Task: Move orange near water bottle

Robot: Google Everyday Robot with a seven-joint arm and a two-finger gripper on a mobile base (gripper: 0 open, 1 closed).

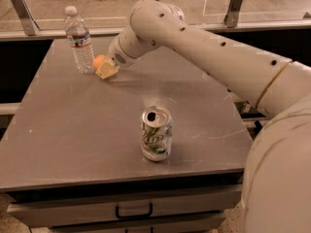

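Note:
The orange (pixel 98 61) sits low over the grey table (pixel 73 130) at the back left, just right of the water bottle (pixel 80 41). The bottle stands upright, clear with a white cap. My gripper (pixel 104 67) is at the orange, reaching in from the right, with a yellowish fingertip (pixel 108 71) covering the orange's right side. It is opening on the orange. I cannot tell whether the orange touches the bottle or the tabletop.
A white-and-green soda can (pixel 156 133) stands upright, opened, near the table's front middle. My white arm (pixel 209 47) spans the back right of the table. A drawer handle (pixel 133 211) is below the front edge. Glass railing posts stand behind the table.

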